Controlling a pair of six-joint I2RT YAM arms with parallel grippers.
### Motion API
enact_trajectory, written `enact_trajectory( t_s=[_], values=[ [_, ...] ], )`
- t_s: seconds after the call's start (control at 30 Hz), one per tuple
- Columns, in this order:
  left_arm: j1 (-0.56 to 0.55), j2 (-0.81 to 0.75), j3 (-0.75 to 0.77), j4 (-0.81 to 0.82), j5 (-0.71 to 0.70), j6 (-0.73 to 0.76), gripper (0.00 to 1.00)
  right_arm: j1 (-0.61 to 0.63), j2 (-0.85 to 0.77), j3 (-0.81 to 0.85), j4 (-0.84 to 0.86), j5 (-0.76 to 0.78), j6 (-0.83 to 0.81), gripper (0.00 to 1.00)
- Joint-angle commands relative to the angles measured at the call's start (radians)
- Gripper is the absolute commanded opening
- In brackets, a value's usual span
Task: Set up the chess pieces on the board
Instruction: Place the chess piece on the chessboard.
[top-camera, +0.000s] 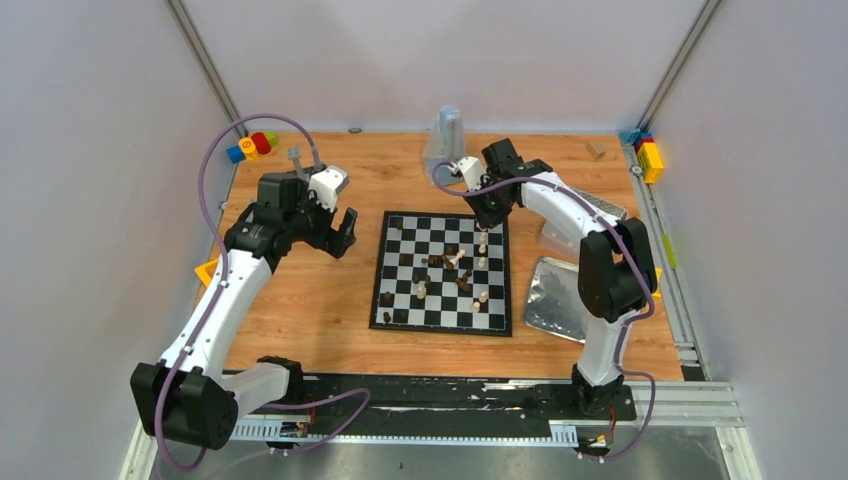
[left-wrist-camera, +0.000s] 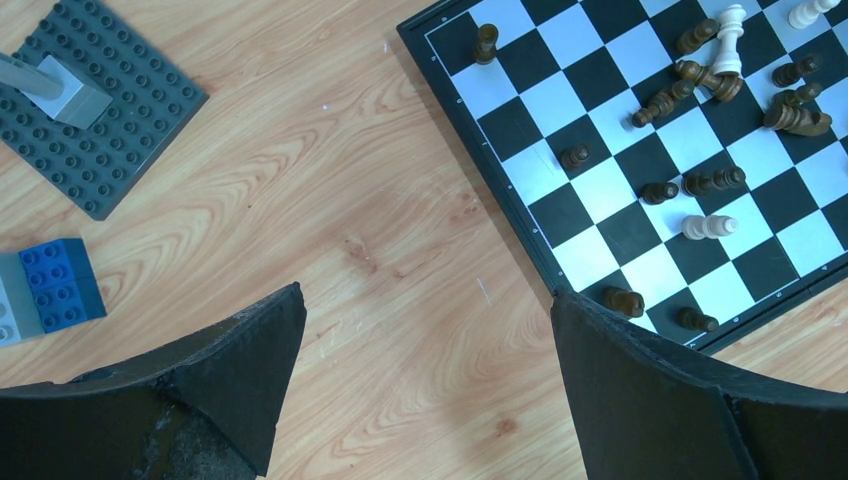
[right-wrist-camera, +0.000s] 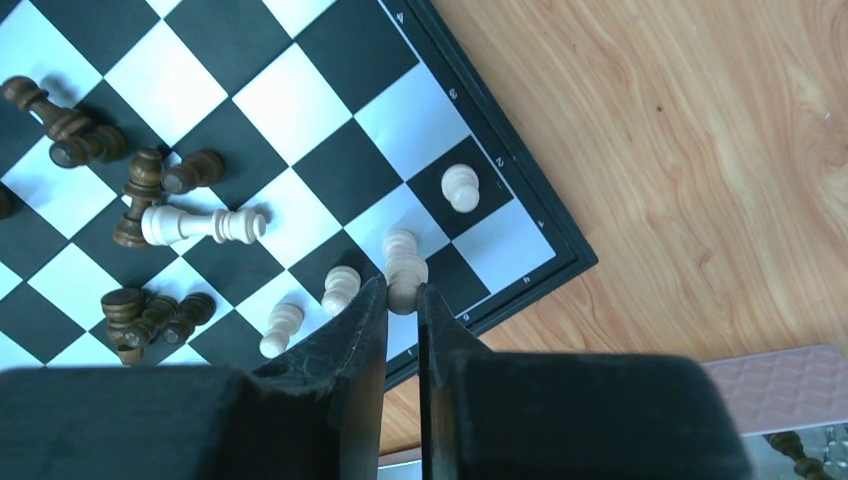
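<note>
— What has the right gripper got?

— It is clenched on a pale piece, right at its fingertips. That is over the edge row of the board, near a corner. Whether the piece touches the square I cannot tell.

— And close around it?

— Two pale pawns sit just beside the fingers, along the same edge. A single pawn sits a little beyond the tips, by the border.

— Farther out?

— A tall pale piece lies on its side among toppled dark pieces, toward the middle of the board. Past the border there is bare counter.

— The left gripper?

— Released, fingers spread wide, holding nothing, above the counter off the board's side. One finger's tip is near the board's corner, where two dark pawns sit. Beyond the other finger are a blue block and, farther still, a grey studded plate.
</note>
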Motion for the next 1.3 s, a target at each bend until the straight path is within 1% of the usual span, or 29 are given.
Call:
enact_trajectory(
  t_s=[0.0,0.23,0.4,0.57,0.73,1.03,1.27],
  values=[
    [-0.002,-0.023,-0.008,0.032,0.012,0.017,1.0,-0.004,-0.093,-0.04,0.024,-0.006,0.006,0.02],
    [-0.002,-0.021,-0.011,0.037,0.004,0.021,1.0,0.005,-0.239,-0.183,0.016,-0.085,-0.013,0.02],
    [-0.002,-0.021,-0.009,0.037,-0.005,0.021,1.0,0.047,-0.293,-0.28,0.016,-0.097,-0.021,0.02],
    [-0.002,-0.027,-0.013,0.039,-0.008,0.023,1.0,0.09,-0.281,-0.337,0.041,-0.097,-0.02,0.02],
    [-0.002,-0.03,-0.014,0.037,-0.008,0.023,1.0,0.124,-0.24,-0.353,0.068,-0.073,-0.018,0.03],
    [-0.002,-0.036,-0.019,0.035,-0.009,0.024,1.0,0.147,-0.201,-0.379,0.094,-0.035,-0.023,0.03],
    [-0.002,-0.034,-0.019,0.035,-0.009,0.026,1.0,0.149,-0.206,-0.392,0.094,-0.011,-0.03,0.04]
  ],
)
